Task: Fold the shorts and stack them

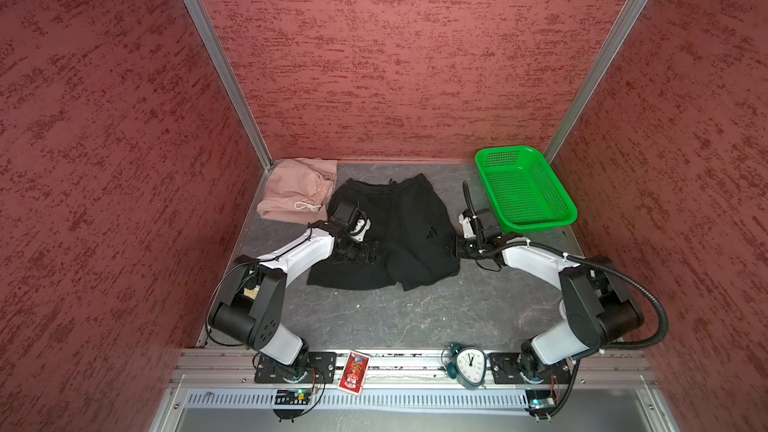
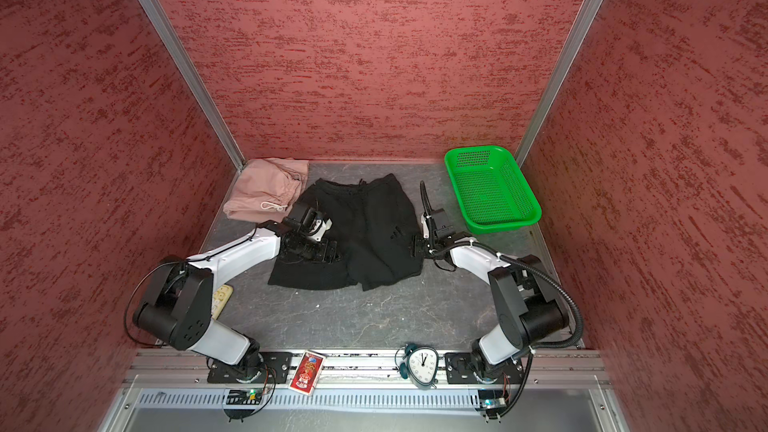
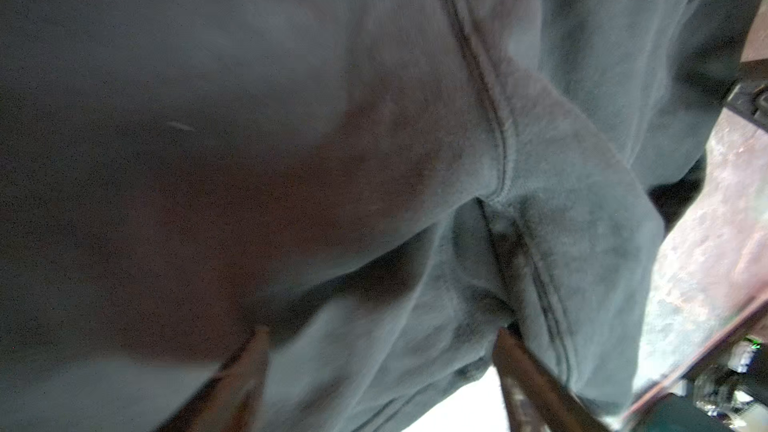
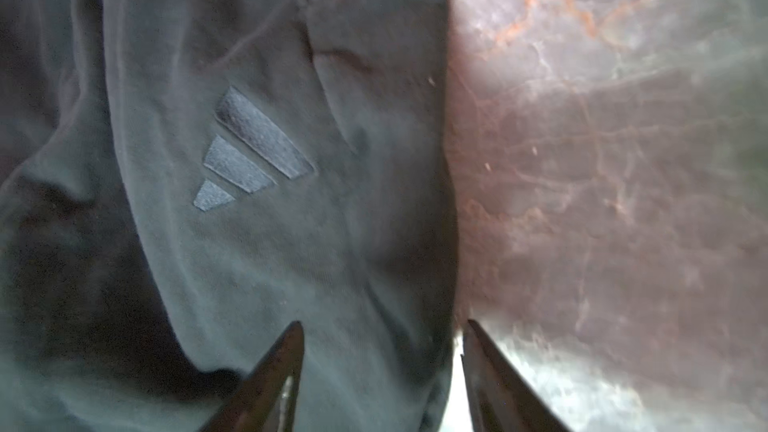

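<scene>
Where mottled red textured walls [image 1: 395, 56] close in a dark grey, stone-veined worktop [image 1: 374, 317], the black fabric shorts [image 1: 407, 222] lie spread at mid-frame in both top views. The folded dusty pink shorts [image 1: 295, 191] sit just beside them at the worktop's upper left corner, and a green plastic mesh basket [image 1: 536, 224] sits at its upper right. The left jaws stand apart astride a black crease. The right jaws stand apart astride the black shorts' edge, one finger over bare worktop.
</scene>
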Controlling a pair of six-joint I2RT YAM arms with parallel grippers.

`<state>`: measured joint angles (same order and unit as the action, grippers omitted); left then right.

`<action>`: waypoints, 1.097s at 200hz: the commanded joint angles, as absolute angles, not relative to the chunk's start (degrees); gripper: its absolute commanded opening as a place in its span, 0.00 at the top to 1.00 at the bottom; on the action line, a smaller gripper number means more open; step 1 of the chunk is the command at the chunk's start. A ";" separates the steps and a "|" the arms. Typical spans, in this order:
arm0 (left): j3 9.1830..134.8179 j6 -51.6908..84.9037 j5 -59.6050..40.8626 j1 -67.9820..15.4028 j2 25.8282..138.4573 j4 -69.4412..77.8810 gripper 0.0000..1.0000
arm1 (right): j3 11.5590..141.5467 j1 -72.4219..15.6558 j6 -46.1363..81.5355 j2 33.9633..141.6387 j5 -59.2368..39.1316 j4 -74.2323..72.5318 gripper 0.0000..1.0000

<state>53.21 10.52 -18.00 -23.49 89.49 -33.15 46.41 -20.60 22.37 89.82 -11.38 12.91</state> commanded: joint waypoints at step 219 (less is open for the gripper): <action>99.96 -1.21 -10.54 -26.06 112.00 -45.36 0.01 | 65.09 -12.37 14.75 92.97 -4.16 18.51 0.40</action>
<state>94.43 8.05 -16.93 -30.87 103.72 -47.35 69.76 -12.16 13.82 101.45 -4.91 16.80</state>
